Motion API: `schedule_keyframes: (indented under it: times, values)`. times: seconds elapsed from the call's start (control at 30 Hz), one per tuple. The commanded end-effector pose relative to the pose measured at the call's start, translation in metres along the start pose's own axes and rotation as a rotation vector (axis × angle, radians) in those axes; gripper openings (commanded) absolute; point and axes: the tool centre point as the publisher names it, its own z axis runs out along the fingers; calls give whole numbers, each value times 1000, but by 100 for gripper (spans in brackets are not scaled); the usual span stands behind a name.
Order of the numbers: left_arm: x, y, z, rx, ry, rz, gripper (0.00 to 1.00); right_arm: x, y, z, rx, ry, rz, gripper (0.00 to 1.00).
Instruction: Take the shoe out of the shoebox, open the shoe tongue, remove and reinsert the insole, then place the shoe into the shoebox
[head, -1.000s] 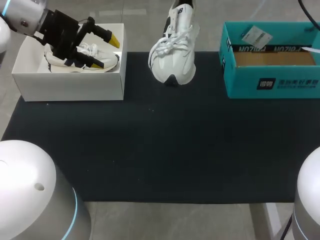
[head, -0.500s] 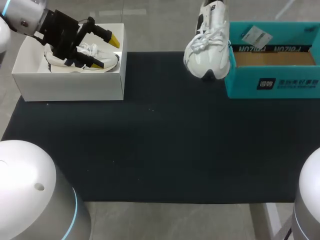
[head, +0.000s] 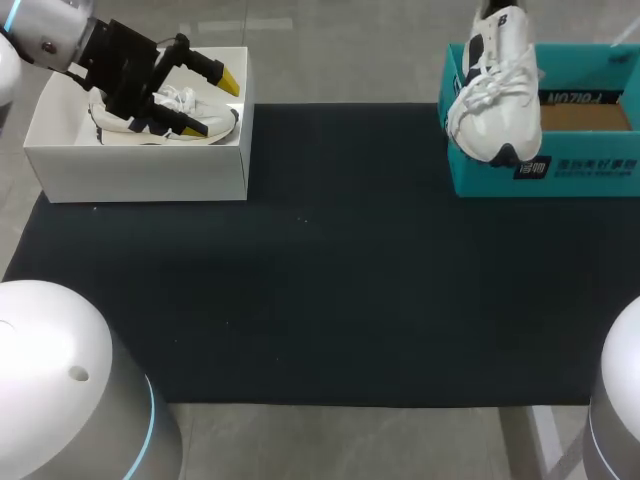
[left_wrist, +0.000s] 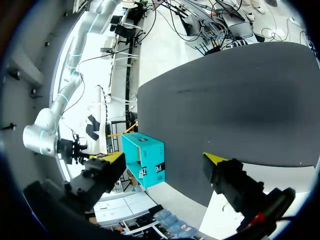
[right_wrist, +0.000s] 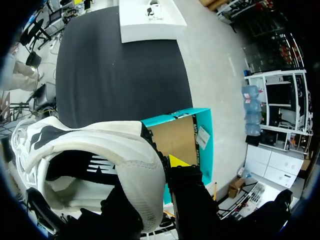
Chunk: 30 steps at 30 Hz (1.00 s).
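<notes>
A white sneaker (head: 495, 95) hangs toe-down against the front wall of the teal shoebox (head: 590, 165) at the back right. The right wrist view shows my right gripper (right_wrist: 167, 165) shut on the sneaker's (right_wrist: 100, 150) heel collar. One yellow fingertip (right_wrist: 175, 161) shows outside the collar and the other is hidden by the shoe. The teal shoebox (right_wrist: 185, 135) lies ahead of it with its brown floor showing. My left gripper (head: 212, 105) stands open over the white box (head: 140, 170), above a second white shoe (head: 175, 110), holding nothing.
A black mat (head: 330, 260) covers the table between the two boxes. In the left wrist view the open left gripper (left_wrist: 165, 158) faces the mat and the teal shoebox (left_wrist: 145, 160). The white box (right_wrist: 150, 20) also appears far ahead in the right wrist view.
The sneaker has travelled to the right, from above the mat's back middle to the teal shoebox's front wall. The left arm has stayed still.
</notes>
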Motion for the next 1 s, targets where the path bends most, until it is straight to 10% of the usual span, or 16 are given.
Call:
schedule_keyframes:
  times: [0.03,0.4,1.0]
  values:
    - [0,0,0,0,3,1,100,0,0,-1,1,0,-1,0]
    - [0,0,0,0,3,1,100,0,0,-1,1,0,-1,0]
    - [0,0,0,0,3,1,100,-61,-128,47,-44,-36,-73,0]
